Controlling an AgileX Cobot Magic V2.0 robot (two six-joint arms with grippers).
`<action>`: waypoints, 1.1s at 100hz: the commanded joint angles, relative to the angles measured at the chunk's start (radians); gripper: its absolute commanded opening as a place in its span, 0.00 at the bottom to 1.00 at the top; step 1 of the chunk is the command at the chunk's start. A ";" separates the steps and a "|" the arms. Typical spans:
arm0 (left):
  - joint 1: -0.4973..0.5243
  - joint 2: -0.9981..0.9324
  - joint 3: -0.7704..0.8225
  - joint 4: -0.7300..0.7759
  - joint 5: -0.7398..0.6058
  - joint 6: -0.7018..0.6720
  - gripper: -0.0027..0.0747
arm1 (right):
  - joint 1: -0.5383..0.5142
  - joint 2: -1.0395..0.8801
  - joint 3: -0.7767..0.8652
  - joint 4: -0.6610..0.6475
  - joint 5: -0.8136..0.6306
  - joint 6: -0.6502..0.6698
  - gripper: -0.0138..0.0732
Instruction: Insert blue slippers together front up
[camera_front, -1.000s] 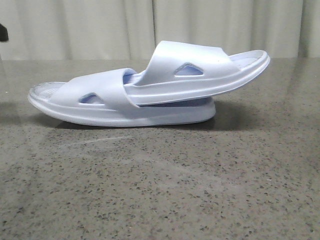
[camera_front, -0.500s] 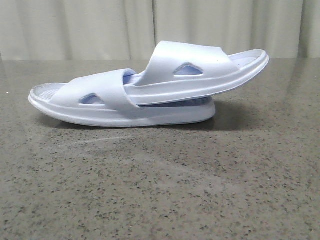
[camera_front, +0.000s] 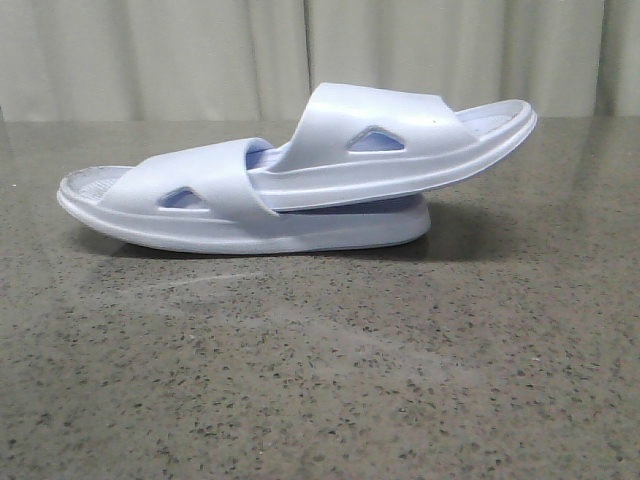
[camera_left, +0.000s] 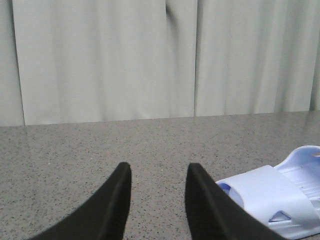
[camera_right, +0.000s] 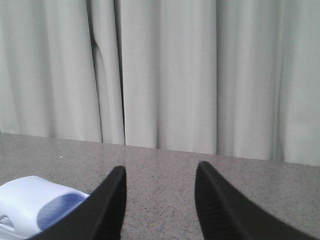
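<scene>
The two blue slippers lie nested on the speckled table in the front view. The lower slipper (camera_front: 190, 195) rests flat with its strap at the left. The upper slipper (camera_front: 400, 145) is pushed under that strap and tilts up to the right. No gripper shows in the front view. In the left wrist view my left gripper (camera_left: 156, 172) is open over bare table, with a slipper (camera_left: 272, 197) beside its finger. In the right wrist view my right gripper (camera_right: 160, 175) is open and holds nothing, a slipper's end (camera_right: 35, 205) beside it.
A grey speckled stone table (camera_front: 320, 380) spreads in front of the slippers. Pale pleated curtains (camera_front: 200, 55) hang behind the table's far edge.
A dark object at the left edge of the front view a second ago has gone out of view. The slippers have not visibly moved.
</scene>
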 joint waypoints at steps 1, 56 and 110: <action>-0.006 -0.002 -0.013 -0.011 -0.053 0.000 0.33 | 0.002 -0.003 0.004 -0.004 -0.056 -0.016 0.47; -0.006 -0.002 0.005 -0.011 -0.057 0.000 0.09 | 0.002 -0.004 0.016 -0.004 -0.067 -0.016 0.04; -0.006 -0.002 0.005 -0.011 -0.053 0.000 0.06 | 0.002 -0.004 0.018 -0.004 -0.070 -0.016 0.04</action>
